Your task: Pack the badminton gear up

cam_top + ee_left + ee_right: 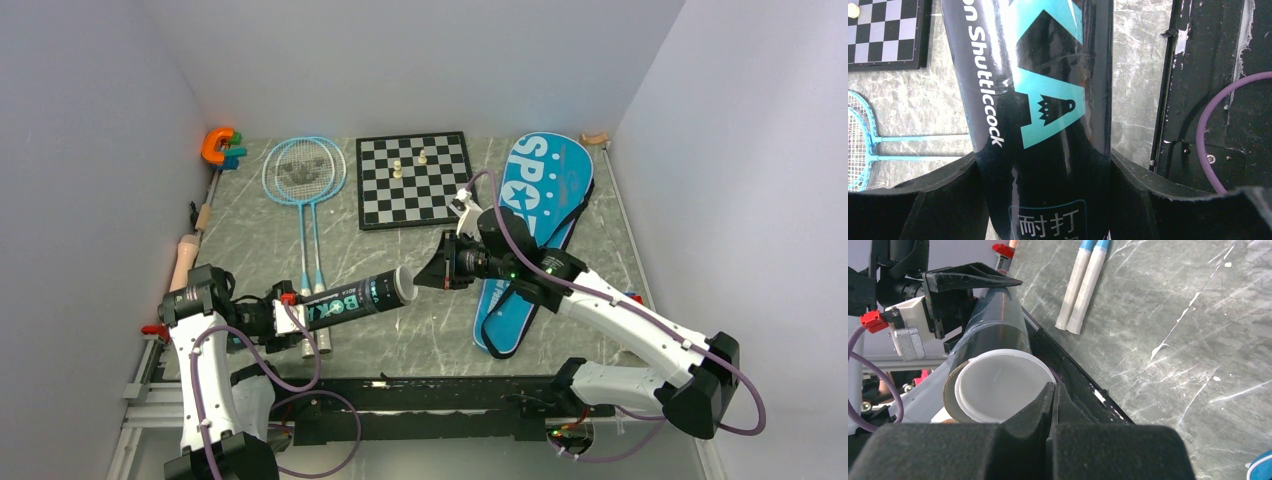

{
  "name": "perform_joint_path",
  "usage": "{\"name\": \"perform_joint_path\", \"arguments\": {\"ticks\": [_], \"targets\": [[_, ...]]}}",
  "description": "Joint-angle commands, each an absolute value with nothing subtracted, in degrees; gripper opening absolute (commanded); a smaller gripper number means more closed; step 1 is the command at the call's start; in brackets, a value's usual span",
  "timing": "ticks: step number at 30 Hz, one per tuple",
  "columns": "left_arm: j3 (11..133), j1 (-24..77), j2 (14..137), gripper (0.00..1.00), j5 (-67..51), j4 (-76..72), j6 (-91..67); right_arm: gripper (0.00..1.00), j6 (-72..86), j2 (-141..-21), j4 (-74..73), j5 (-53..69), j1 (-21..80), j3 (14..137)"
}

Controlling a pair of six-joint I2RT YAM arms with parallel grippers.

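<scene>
The black tube point(355, 297) with teal lettering is hanging tilted above the surface point(430, 335), clamped in the left tool point(297, 310), its white cap pointing right. Two light-blue rackets point(305, 185) are lying side by side, white handles nearest. The blue SPORT bag point(540, 190) is lying slantwise at right.

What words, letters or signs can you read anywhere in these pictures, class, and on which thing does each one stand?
"BOKA": large teal letters on the black tube, top view.
"on Shuttlecock": white, along the tube, start cut off, left wrist view.
"耐打": white characters on the tube, more below cut off.
"SPO": white letters on the blue bag, rest hidden.
Small white print beside "BOKA": too small to read.
</scene>
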State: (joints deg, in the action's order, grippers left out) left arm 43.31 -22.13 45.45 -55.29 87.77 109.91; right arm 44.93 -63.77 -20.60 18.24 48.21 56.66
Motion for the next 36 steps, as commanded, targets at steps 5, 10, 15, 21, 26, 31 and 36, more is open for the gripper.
{"name": "perform_joint_path", "arguments": {"ticks": [5,10,15,21,26,31,36], "targets": [[45.1,-22.0,45.2,0.06,-58.8,88.1,110.1,0.00,44.1,-63.0,-21.4,17.7,48.5,60.7],[45.2,-22.1,45.1,0.07,-58.9,87.2,108.8,0.00,43.8,-63.2,-22.3,17.0,49.6,61.3],[45.3,-22.0,45.5,0.09,-58.8,87.0,108.1,0.00,43.8,-62.3,-22.9,16.2,50.1,59.3],[45.2,-22.0,45.6,0.10,-59.2,87.5,109.0,0.00,44.0,-61.6,-23.0,16.0,50.0,59.2],[45.4,-22.0,45.5,0.10,-59.1,88.3,109.5,0.00,44.4,-62.3,-22.0,16.3,50.0,60.1],[45.3,-22.0,45.2,0.09,-59.2,88.5,109.7,0.00,45.1,-63.4,-20.1,17.2,50.6,60.5],[45.1,-22.0,45.3,0.09,-58.8,88.2,109.5,0.00,45.0,-64.2,-20.3,16.5,51.8,60.9]]}}
